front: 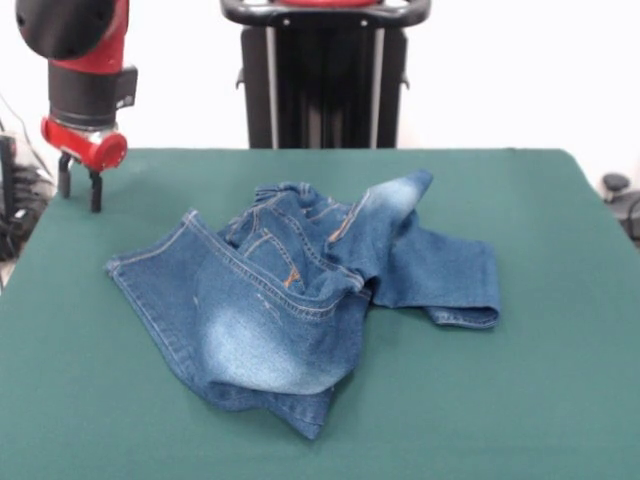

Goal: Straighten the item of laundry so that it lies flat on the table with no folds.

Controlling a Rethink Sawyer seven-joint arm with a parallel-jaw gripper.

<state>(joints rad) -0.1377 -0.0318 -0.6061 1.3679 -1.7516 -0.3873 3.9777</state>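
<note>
The jeans (290,300), small blue denim with pale faded patches and orange stitching, lie crumpled near the middle of the dark green table (540,400). One leg is folded over toward the front left, another bunches out to the right, and the waistband is rumpled in between. My gripper (80,190) hangs at the far left edge of the table, well apart from the jeans and above the cloth. Its two dark fingers (96,192) point down with a gap between them and hold nothing.
The black pedestal (325,75) stands beyond the table's far edge. Dark cables and gear (20,210) sit off the left side, and a small dark object (615,185) lies past the right edge.
</note>
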